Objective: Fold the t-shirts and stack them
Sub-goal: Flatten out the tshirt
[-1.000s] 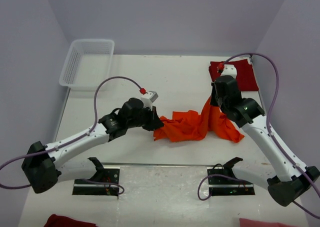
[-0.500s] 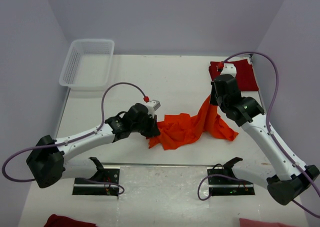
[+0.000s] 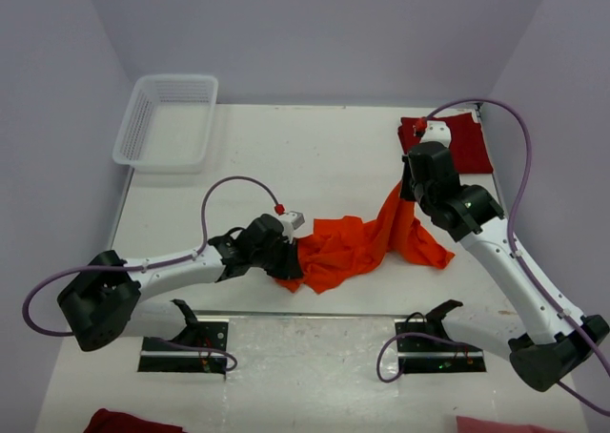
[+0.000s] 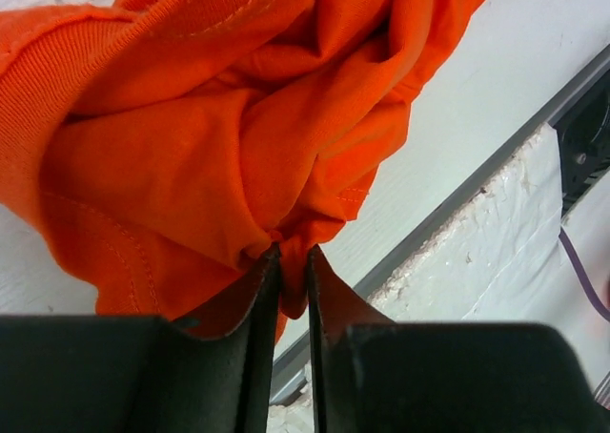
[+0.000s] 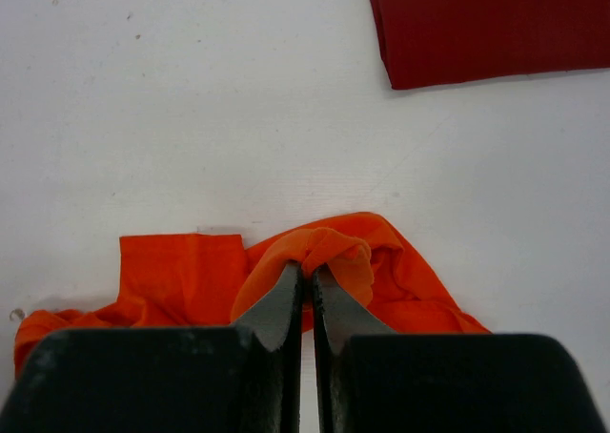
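Note:
The bright orange t-shirt (image 3: 357, 244) lies crumpled on the table's near middle, one part pulled up toward the right. My left gripper (image 3: 289, 261) is shut on its lower left edge, near the table's front; the left wrist view shows cloth (image 4: 219, 137) pinched between the jaws (image 4: 294, 261). My right gripper (image 3: 407, 193) is shut on a raised fold of the same shirt (image 5: 324, 252), held above the table. The dark red t-shirt (image 3: 450, 139) lies folded at the back right, also in the right wrist view (image 5: 486, 23).
A white lattice basket (image 3: 167, 120) stands at the back left. The table's front edge with a metal strip (image 4: 457, 195) runs just beyond the left gripper. Red cloth (image 3: 129, 422) and pink cloth (image 3: 505, 423) lie below the table front.
My left gripper has dragged the shirt's left end toward the front edge and slightly left. The shirt has bunched and shifted with it. The right gripper has stayed nearly still.

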